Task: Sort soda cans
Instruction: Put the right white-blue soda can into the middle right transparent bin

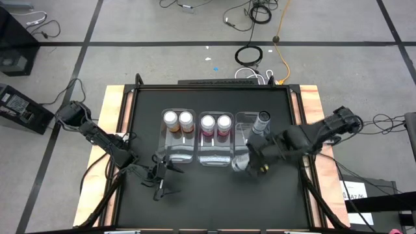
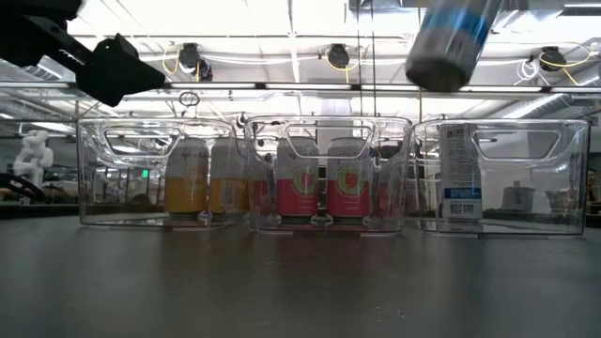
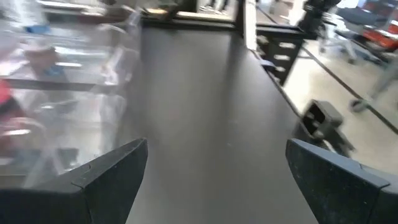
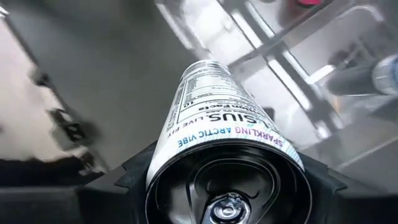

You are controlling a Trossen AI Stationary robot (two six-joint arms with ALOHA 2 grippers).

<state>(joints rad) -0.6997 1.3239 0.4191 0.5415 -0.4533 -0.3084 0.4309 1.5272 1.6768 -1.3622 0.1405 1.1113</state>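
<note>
Three clear bins stand side by side mid-table. The left bin (image 1: 163, 144) holds two orange cans (image 1: 178, 119), the middle bin (image 1: 216, 156) two pink cans (image 1: 216, 122), and the right bin (image 1: 242, 123) one grey can (image 1: 262, 121), all upright on the bin floors. My right gripper (image 1: 252, 162) is shut on a second grey can (image 1: 240, 163), high over the right bin's near side (image 2: 451, 42). My left gripper (image 1: 160, 175) is open and empty above the table, near the left bin's near side. My right gripper pinches the grey can between its two fingers (image 4: 134, 174), one on each side of the body just below the top rim (image 4: 163, 163). The can is lifted clear and tilted, its bottom end (image 2: 437, 75) lowest, above the right bin.
Bare black tabletop (image 1: 214, 195) lies between the bins and the near edge. The right bin has free floor beside its standing can (image 2: 526, 202). Cables and boxes lie on the floor around the table.
</note>
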